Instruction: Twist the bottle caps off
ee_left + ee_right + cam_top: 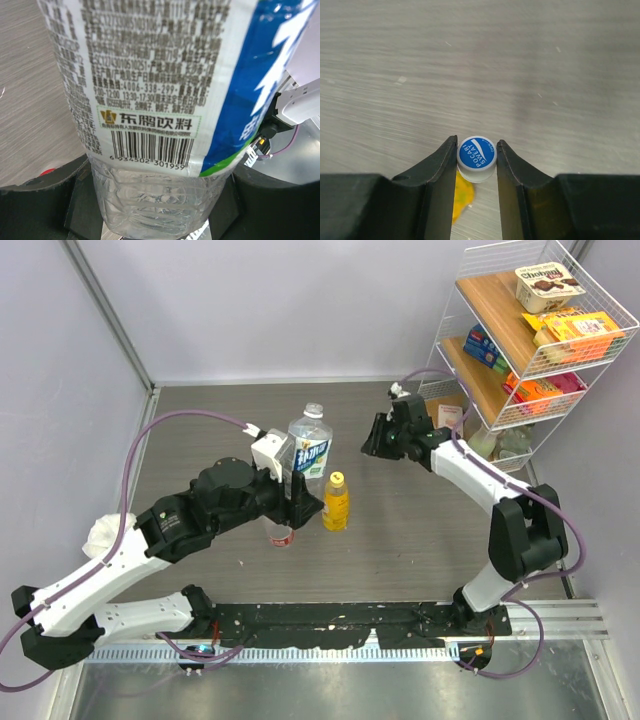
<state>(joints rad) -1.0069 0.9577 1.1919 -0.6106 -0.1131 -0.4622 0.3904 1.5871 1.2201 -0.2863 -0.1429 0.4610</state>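
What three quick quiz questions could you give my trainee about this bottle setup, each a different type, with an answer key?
1. True or false: the right gripper is shut on the blue-and-white cap, away from any bottle.
2. What is the left gripper clamped on? A, a snack box. B, the clear bottle with the blue-and-white label. C, nothing.
3. Short answer: is the yellow cap on or off the yellow bottle?

Key: 1 true. 2 B. 3 on.
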